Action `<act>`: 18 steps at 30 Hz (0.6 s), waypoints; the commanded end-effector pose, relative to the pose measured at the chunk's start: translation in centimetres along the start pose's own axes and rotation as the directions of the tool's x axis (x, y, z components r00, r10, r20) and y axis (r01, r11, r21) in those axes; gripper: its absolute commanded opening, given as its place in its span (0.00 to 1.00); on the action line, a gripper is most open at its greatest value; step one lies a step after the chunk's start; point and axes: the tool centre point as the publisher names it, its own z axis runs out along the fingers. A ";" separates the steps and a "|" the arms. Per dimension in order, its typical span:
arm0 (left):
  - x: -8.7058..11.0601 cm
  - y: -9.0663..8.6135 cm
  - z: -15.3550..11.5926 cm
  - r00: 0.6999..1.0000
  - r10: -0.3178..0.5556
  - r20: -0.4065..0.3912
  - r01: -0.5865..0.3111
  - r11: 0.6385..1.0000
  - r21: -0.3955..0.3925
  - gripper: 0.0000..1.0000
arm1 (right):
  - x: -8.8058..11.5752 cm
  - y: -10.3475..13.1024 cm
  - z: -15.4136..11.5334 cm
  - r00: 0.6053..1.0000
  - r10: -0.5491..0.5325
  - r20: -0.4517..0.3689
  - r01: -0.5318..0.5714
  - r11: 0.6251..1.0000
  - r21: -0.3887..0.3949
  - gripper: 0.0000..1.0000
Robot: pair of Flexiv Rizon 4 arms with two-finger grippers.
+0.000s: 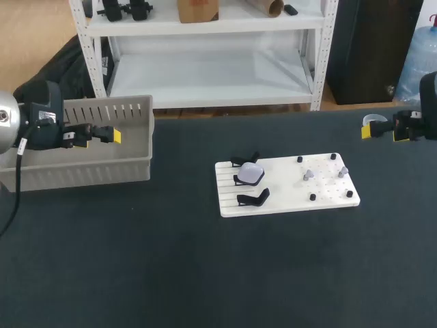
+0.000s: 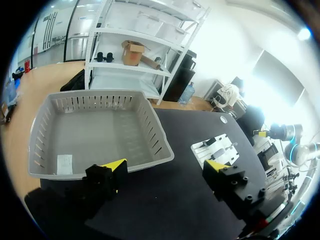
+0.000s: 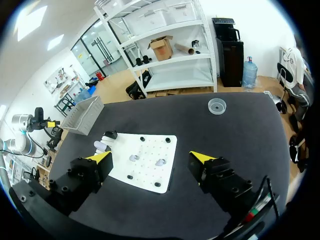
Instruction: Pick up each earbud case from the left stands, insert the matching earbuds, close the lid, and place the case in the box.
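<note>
- Step: the start, the pick-up of the case; nothing gripped yet, box looks empty.
- Case (image 1: 251, 173): 1 pale case, lid looks shut, on the middle of 3 black stands (image 1: 253, 199) at the left end of the white board (image 1: 280, 198).
- Earbuds (image 1: 308, 174): 2 small pale pieces on the right half of the board, among black pegs.
- Box (image 1: 82, 174): grey slotted bin, well left of the board.
- Left gripper (image 2: 165, 167): released, fingers wide apart, nothing between them; well left of the board, above the box's near edge.
- Right gripper (image 3: 151, 158): released, empty; well right of the board, off the table surface.
- Next move, my read: 1 arm comes over the board's left end, drops around the case and lifts it off the stand; the lid then has to be opened before the earbuds can go in.
</note>
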 end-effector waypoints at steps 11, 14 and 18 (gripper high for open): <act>-0.1 -0.1 0.0 1.000 0.000 -0.006 0.000 1.000 -0.006 1.00 | 0.0 0.0 0.0 1.000 0.000 -0.001 0.000 1.000 -0.001 1.00; -0.3 -0.6 -0.2 0.996 0.081 0.039 -0.083 0.995 0.055 1.00 | 0.0 0.0 0.0 1.000 0.000 -0.001 0.000 1.000 -0.001 1.00; -0.7 -2.7 -0.7 0.884 0.422 0.203 -0.460 0.862 0.211 1.00 | 0.0 0.0 0.0 1.000 0.000 -0.001 0.000 1.000 -0.001 1.00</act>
